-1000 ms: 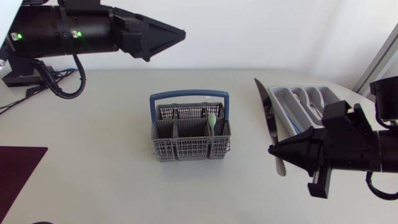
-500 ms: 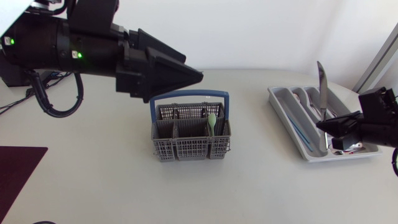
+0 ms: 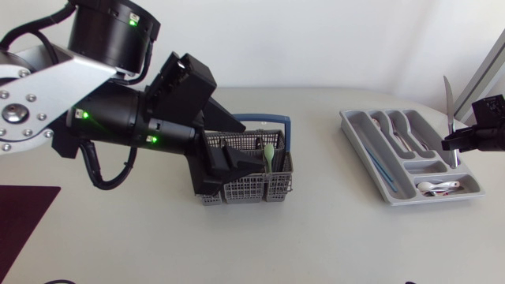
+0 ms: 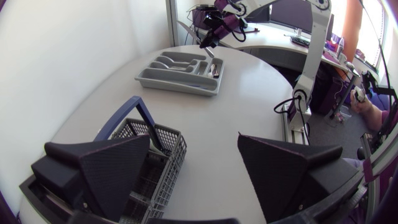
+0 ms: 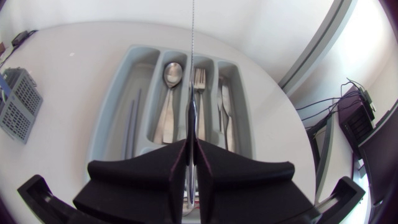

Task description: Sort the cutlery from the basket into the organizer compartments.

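Since a second ago the left gripper (image 4: 193, 142) has swung down from the upper left onto the basket (image 3: 272, 188) at centre. Its fingers are spread wide and empty, probably lining up on the green spoon (image 3: 269, 155) still inside. At the right edge, the right gripper (image 5: 191, 144) has carried the knife (image 3: 447, 99) over the tray (image 3: 357, 136). It pinches the knife upright, seemingly ready to lower it.
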Motion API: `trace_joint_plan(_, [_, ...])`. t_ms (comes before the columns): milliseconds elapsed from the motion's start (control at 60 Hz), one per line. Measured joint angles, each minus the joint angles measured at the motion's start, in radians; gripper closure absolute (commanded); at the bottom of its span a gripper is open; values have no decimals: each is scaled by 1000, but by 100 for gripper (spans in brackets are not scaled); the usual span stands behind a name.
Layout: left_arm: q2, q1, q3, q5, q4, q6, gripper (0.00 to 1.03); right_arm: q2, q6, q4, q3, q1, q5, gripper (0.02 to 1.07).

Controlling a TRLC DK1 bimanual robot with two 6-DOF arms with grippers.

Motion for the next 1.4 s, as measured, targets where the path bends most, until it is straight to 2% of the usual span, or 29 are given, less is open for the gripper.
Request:
trace_joint_plan(433, [6, -45, -34, -42, 0, 30, 6, 363, 79, 51, 325, 7, 230, 102])
trace_joint_plan(817, [5, -56, -68, -45, 0, 51, 6, 597, 101, 43, 495, 70, 333, 101])
trace_joint_plan(917, [2, -57, -79, -45, 0, 52, 6, 620, 102, 39, 518, 74, 345, 94])
trace_joint_plan(1250, [-23, -57, -89, -45, 0, 52, 6, 626, 105, 27, 528, 79, 365, 55])
trace_joint_plan(1400, [-35, -57, -101, -54, 0, 60, 6, 570, 105, 29, 463, 79, 360, 47])
